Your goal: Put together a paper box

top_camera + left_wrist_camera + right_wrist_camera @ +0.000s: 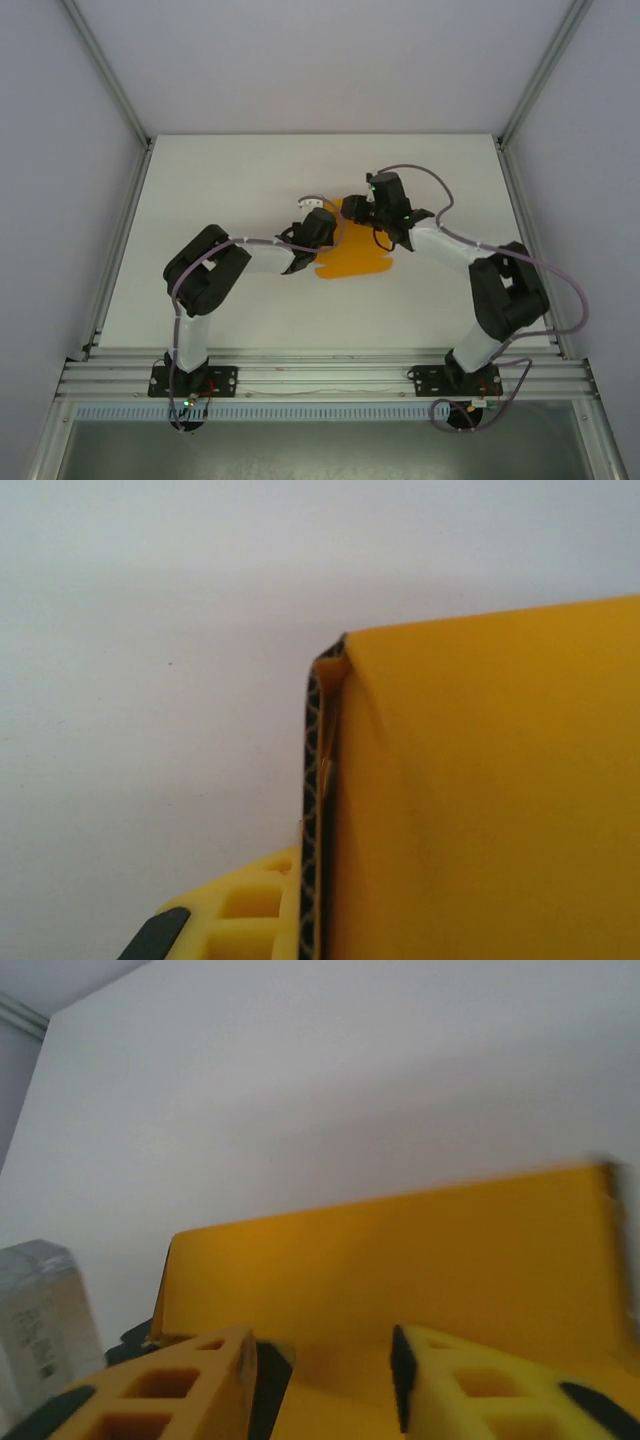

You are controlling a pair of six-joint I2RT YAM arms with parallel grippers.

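Currently the paper box (355,262) lies mid-surface (250,180) between both claws, part-folded. The left claw (320,225) pinches a raised flap at the box's left edge: one pad (315,810) flat on the card, other finger hidden behind it. The right claw (322,1350) is open over the sheet. The raised wall is straight ahead of it, long edge crosswise to its fingers. Right arm looks better placed for the next fold.

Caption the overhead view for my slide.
Left gripper and right gripper meet at the far edge of the orange paper box on the white table.
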